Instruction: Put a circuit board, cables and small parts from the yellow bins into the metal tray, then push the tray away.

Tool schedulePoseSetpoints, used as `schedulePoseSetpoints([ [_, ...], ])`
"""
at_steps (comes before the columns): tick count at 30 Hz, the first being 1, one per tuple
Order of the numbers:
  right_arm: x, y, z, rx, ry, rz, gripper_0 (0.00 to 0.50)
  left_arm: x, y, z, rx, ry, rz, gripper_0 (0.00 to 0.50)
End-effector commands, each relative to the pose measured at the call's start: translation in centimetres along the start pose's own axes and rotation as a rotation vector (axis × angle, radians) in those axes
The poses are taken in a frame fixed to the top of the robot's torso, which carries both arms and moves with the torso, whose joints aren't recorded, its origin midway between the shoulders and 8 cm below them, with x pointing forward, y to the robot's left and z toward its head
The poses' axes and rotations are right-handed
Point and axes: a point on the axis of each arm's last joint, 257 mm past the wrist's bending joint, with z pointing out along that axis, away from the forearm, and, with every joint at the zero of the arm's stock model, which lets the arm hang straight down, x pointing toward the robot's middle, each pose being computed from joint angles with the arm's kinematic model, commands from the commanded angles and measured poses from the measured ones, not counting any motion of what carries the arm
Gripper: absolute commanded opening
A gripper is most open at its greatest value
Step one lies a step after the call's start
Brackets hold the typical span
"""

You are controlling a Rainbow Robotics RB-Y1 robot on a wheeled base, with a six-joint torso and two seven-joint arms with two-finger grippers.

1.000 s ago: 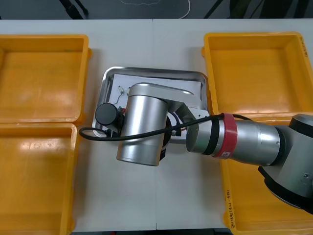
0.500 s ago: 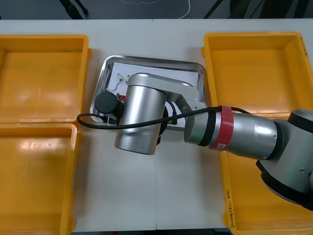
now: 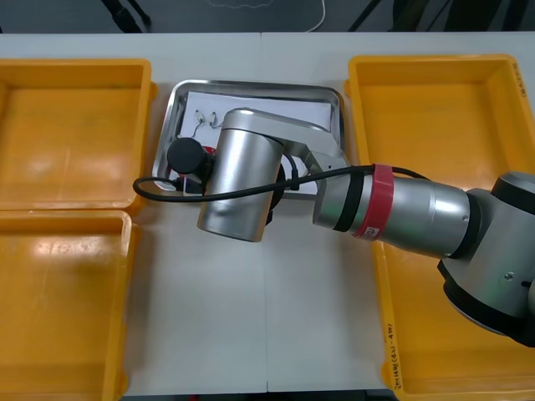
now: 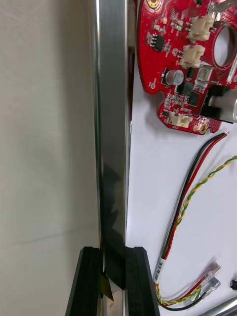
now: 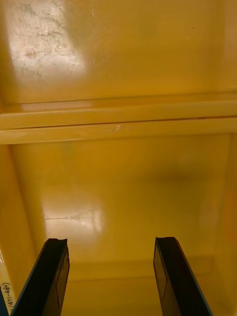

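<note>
front: steep overhead | right wrist: near tray (image 4: 111, 123) | left wrist: near bin (image 5: 118, 187)

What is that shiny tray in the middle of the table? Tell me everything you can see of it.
The metal tray is a shallow rectangle with rounded corners and a shiny raised rim, white inside. It lies flat on the light table between the yellow bins. Inside lie a round red circuit board and thin cables. The right gripper is shut on its rim, one black finger outside and one inside, and the right arm hangs over much of it.
</note>
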Motion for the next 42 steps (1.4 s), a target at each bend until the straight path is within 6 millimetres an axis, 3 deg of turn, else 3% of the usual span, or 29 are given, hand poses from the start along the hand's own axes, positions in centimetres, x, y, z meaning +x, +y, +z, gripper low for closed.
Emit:
schedulePoseSetpoints([
  [1,-3.3,-4.1,-2.8,0.09,-0.068,-0.047,0.0,-0.2,1.3,-1.5,-0.054,-0.011,0.1,0.5],
  [11,-3.5,-6.9,-2.7,0.16,-0.068,-0.077,0.0,-0.2,1.3,-1.5,-0.054,-0.011,0.1,0.5],
  [42,-2.8,-13.3,0.9,0.276,-0.094,-0.084,0.0,-0.2,1.3,-1.5,-0.054,-0.011,0.1,0.5],
])
